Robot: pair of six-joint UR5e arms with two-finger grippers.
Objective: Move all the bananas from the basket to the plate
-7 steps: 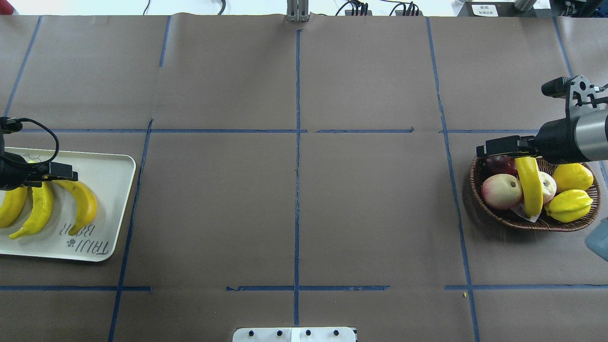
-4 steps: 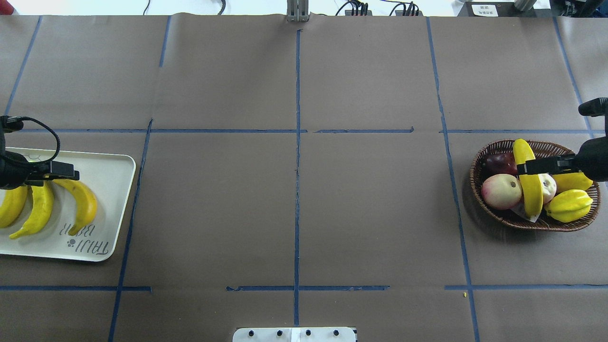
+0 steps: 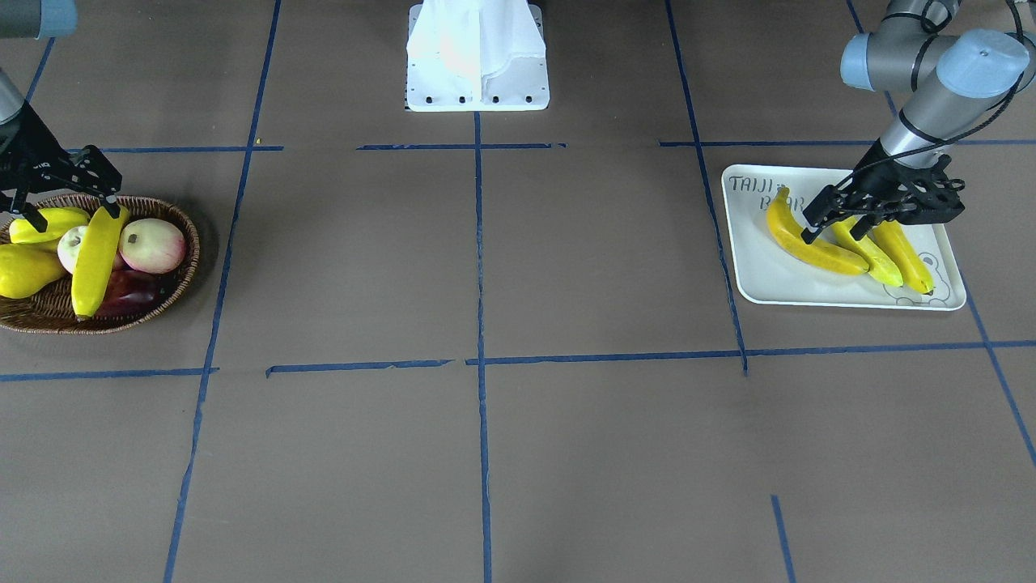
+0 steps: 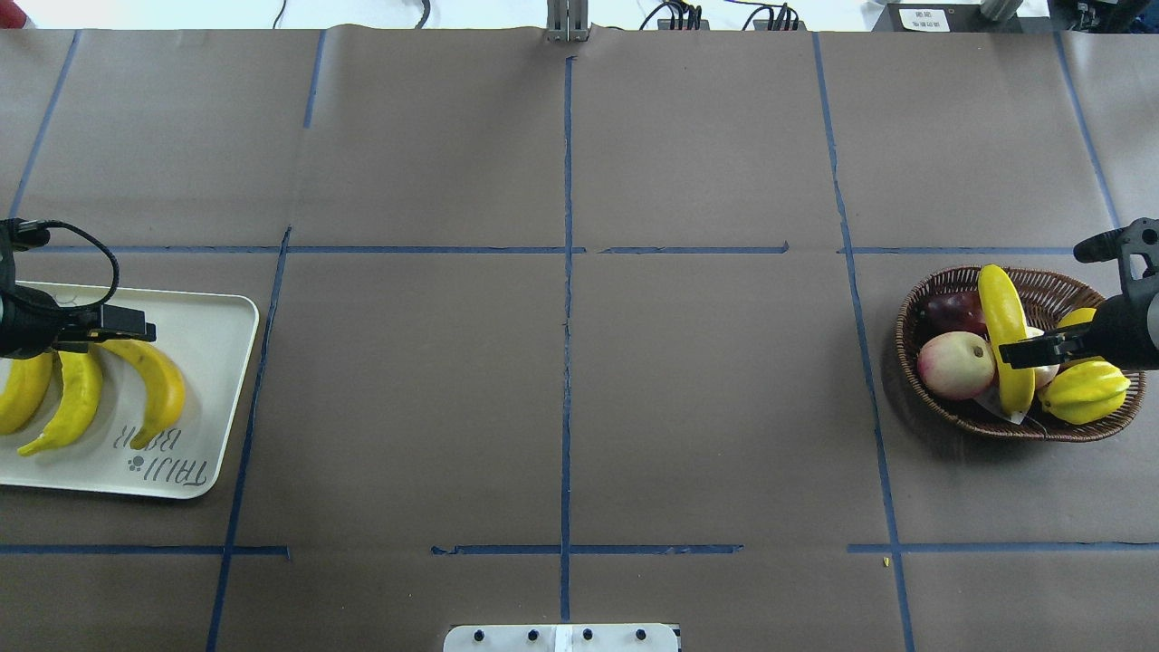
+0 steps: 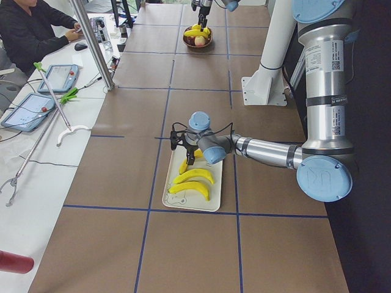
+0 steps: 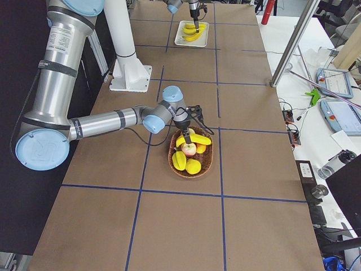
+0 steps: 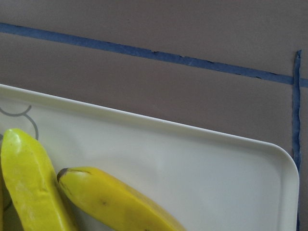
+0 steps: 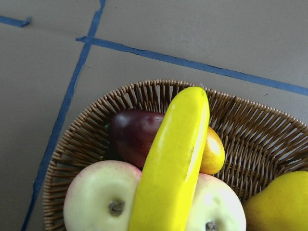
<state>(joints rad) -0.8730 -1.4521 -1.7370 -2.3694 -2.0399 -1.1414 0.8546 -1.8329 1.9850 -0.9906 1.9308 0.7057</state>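
banana [image 4: 1000,308] uppermost, apples [image 4: 955,365] flanking (both sides)

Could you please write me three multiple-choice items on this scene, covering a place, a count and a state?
1. Where does the banana in the basket lie?
A. across the apples
B. upright against the rim
C. hanging outside the rim

2. How many bananas are on the plate?
A. two
B. three
C. four

3. What state is the left end effector in?
A. shut on an apple
B. shut on the basket rim
C. open above the plate

Answers: 1 A, it rests over both apples; 2 B, three lie side by side; 3 C, its fingers stand spread over the bananas there.
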